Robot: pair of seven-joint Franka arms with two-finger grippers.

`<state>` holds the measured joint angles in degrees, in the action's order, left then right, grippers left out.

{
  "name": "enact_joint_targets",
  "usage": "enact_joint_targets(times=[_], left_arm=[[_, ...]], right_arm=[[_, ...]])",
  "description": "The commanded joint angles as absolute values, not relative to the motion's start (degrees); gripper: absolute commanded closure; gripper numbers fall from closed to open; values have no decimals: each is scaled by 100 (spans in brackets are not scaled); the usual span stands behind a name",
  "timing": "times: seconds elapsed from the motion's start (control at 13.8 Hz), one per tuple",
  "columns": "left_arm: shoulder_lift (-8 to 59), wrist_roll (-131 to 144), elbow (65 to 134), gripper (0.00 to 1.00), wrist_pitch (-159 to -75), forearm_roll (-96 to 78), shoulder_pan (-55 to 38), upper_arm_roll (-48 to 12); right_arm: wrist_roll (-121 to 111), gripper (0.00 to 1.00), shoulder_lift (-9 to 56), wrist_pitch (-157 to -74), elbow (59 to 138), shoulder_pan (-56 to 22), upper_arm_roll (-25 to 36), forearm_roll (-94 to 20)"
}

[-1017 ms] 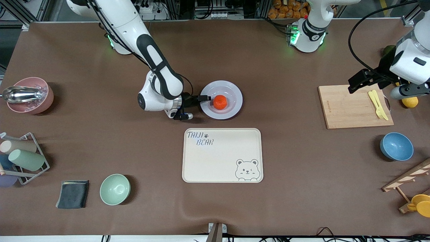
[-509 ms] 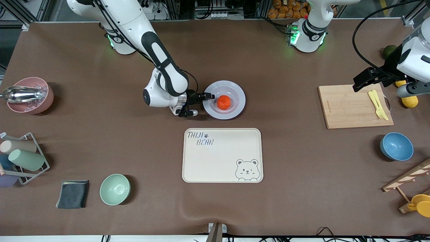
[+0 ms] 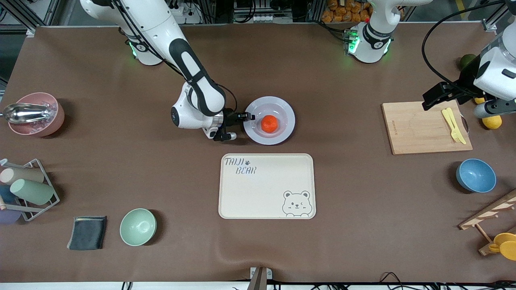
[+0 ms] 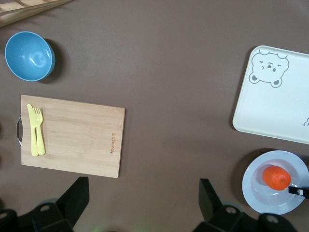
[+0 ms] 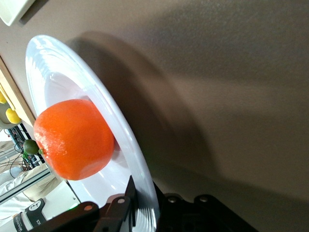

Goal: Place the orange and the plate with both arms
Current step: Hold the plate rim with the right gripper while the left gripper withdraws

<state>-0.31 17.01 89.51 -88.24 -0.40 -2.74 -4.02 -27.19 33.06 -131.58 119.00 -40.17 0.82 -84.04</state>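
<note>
Right at the plate (image 3: 269, 120) rim toward the right arm's end of the table, the right gripper (image 3: 246, 117) is pinching the edge, fingers clamped shut on it, while the orange (image 3: 269, 123) is sitting loose in the plate's middle. My worry: a rim pinch is a thin hold, so any tilt on the lift is probably sending that orange rolling off, or the plate slipping out. Over the cutting board (image 3: 426, 127) the left gripper (image 4: 142, 205) is hanging wide open with nothing in it, just waiting. The right wrist view is showing the rim going between the fingers, which the front view isn't resolving.
</note>
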Motion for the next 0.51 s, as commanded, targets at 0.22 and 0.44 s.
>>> enact_joint_targets(times=[0.22,0.44], left_arm=[[-220,1591,9141,0,-8947,-202,-229,-422],[-246,1608,9106,0,-8921,-202,-229,-422]], right_arm=[[-2821,100,3103,-13122,11892,-3973,70,-8543],[-2778,100,2866,-13113,11883,-3806,70,-8543]])
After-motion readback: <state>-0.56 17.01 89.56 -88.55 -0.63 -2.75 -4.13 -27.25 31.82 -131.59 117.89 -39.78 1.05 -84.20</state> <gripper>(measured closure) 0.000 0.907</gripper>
